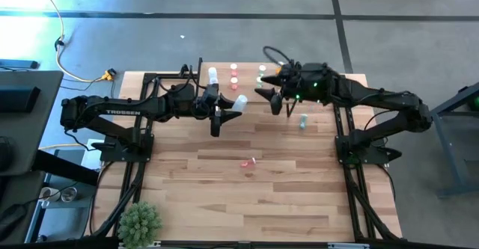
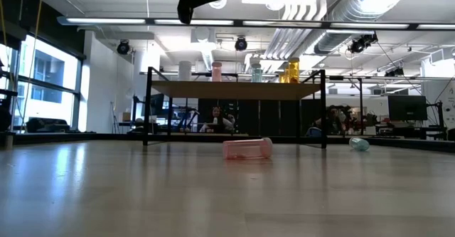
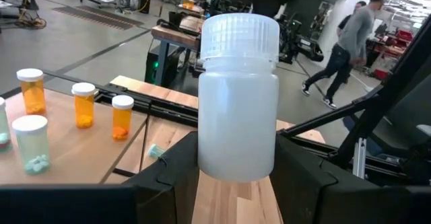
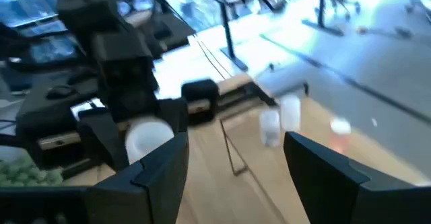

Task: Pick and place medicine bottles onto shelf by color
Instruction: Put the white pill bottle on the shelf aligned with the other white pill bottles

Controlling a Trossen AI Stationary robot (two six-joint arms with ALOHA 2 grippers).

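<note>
shelf (image 1: 247, 75) crowded with bottles, two bottles (image 1: 248, 161) scattered mid-table

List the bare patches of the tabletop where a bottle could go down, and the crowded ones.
Free: the wide near stretch of the table between the fallen pink bottle and the plant. Crowded: the far edge, where the shelf holds bottles and both grippers, left holding a white bottle, right empty, hover close.

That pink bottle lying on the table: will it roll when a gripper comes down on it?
Probably. The pink bottle is a cylinder lying on its side on the bare table, so a nudge across its length would likely roll it. It looks like stiff plastic, likely light and somewhat slippery.
</note>
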